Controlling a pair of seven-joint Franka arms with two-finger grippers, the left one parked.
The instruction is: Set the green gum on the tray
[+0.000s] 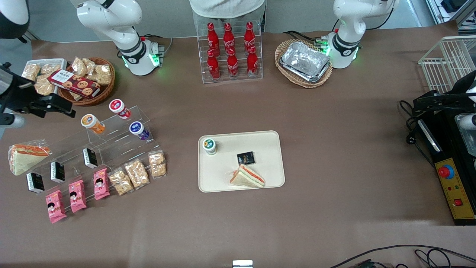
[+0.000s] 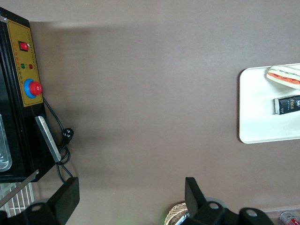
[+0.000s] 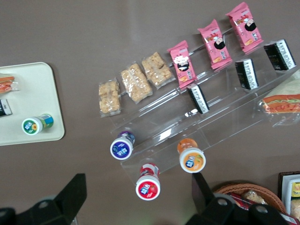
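The green gum (image 1: 209, 146) stands upright on the cream tray (image 1: 269, 143), in the corner toward the working arm's end. A small black packet (image 1: 245, 158) and a wrapped sandwich (image 1: 247, 176) lie on the tray too. My right gripper (image 1: 63, 108) is open and empty, raised above the table near the clear stepped display, far from the tray. In the right wrist view the gripper (image 3: 138, 197) hangs over the red canister (image 3: 148, 186), and the green gum (image 3: 36, 124) shows on the tray (image 3: 33, 89). The tray's edge also shows in the left wrist view (image 2: 258, 108).
The clear stepped display (image 1: 111, 141) holds red (image 1: 119, 108), orange (image 1: 92, 123) and purple (image 1: 138, 130) canisters, black packets and pink snack packs. A wicker snack basket (image 1: 89, 80), a cola bottle rack (image 1: 230, 52), foil trays in a basket (image 1: 305, 61) and a control box (image 1: 455, 186) stand around.
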